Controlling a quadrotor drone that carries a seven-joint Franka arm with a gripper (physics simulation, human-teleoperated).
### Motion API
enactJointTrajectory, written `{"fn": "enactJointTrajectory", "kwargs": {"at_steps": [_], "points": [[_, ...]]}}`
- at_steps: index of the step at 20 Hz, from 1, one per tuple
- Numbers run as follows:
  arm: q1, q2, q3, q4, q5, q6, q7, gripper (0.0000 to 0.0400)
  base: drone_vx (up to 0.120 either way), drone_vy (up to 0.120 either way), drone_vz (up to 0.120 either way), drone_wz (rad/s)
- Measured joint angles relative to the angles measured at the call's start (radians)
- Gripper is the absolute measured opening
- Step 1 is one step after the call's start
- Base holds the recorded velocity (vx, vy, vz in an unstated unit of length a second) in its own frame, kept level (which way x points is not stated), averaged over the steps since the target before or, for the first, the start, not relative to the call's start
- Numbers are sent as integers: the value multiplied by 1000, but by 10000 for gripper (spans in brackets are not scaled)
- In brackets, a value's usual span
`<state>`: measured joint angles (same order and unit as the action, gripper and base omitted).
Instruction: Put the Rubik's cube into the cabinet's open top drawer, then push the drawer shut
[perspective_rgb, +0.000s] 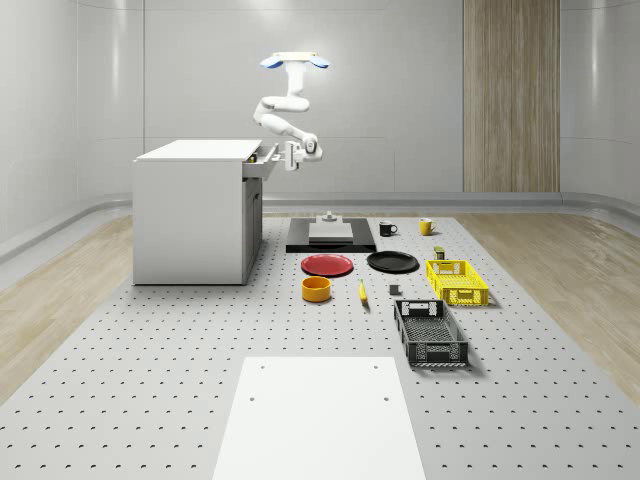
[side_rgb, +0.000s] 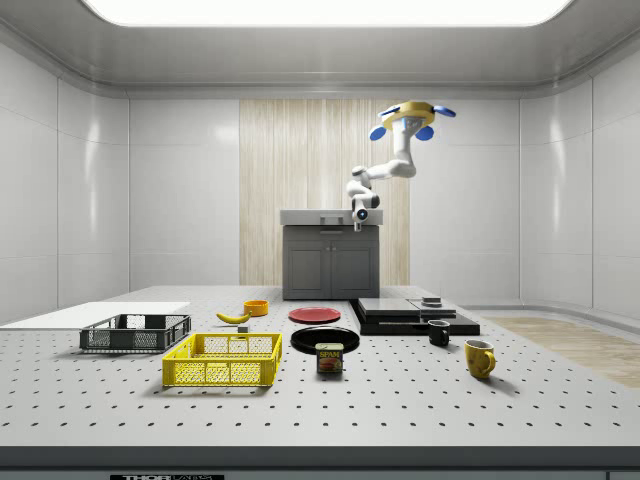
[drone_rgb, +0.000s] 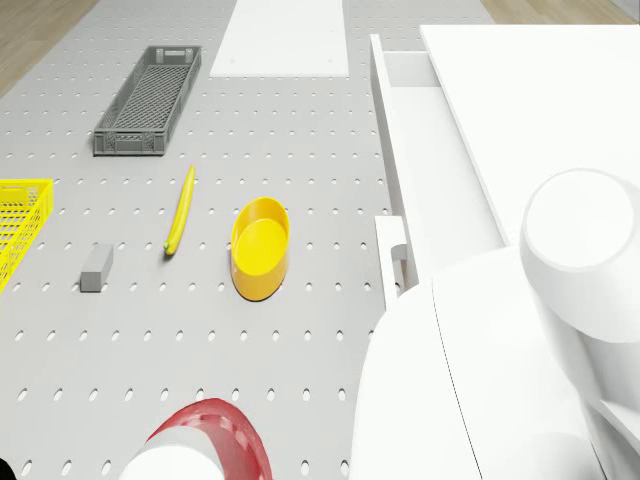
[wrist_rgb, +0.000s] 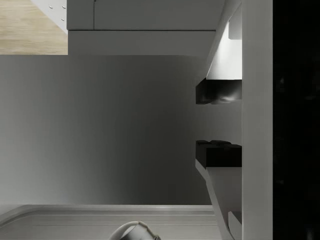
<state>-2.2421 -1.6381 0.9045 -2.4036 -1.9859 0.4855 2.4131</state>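
Observation:
The white cabinet (perspective_rgb: 195, 215) stands at the whole-scene view's left, and its top drawer (perspective_rgb: 258, 163) is pulled out a little. My drone (perspective_rgb: 295, 62) hovers above and just to the right of the drawer. The arm bends down so the gripper (perspective_rgb: 292, 157) sits at drawer height, right at the drawer front. In the wrist view the gripper (wrist_rgb: 218, 122) is open, with nothing between the two black fingertips (wrist_rgb: 218, 92), which reach the white front panel (wrist_rgb: 257, 120). In the drone view the drawer's pale inside (drone_rgb: 435, 180) lies beside the cabinet top (drone_rgb: 530, 90), partly hidden by the arm (drone_rgb: 480, 380).
On the perforated floor to the cabinet's right lie a red plate (perspective_rgb: 327, 265), a black plate (perspective_rgb: 392, 262), a yellow bowl (perspective_rgb: 317, 289), a banana (perspective_rgb: 362, 292), a yellow crate (perspective_rgb: 457, 282) and a dark crate (perspective_rgb: 430, 333). A black platform (perspective_rgb: 330, 238) and mugs (perspective_rgb: 388, 229) stand behind.

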Motion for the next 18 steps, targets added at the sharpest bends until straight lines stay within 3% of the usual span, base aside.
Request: {"fn": "enactJointTrajectory", "kwargs": {"at_steps": [11,18], "points": [[7,-1,-1,-4,-8,-1,-3,105,0,-120,0,0],[8,0,-1,-4,-10,-2,-4,105,0,109,0,0]]}}
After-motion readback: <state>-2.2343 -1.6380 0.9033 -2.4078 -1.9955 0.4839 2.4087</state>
